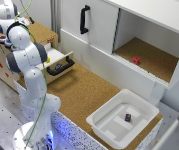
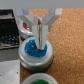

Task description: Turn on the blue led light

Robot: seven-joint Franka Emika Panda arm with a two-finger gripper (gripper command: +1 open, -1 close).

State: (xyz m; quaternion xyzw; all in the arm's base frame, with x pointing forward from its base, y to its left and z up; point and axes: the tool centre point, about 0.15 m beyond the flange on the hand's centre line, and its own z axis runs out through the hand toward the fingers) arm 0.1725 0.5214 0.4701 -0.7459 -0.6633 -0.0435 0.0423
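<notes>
Wrist view: gripper [image 2: 40, 41] with fingers pressed together, holding nothing; tips touching centre of blue led light [image 2: 36, 51]; green button [image 2: 39, 79] just beside it.

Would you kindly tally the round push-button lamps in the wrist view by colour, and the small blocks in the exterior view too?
Blue lamp: 1, under the gripper
Green lamp: 1
Reddish lamp: 1
Red block: 1
Dark block: 1
Yellow block: 1
Total: 6
</notes>
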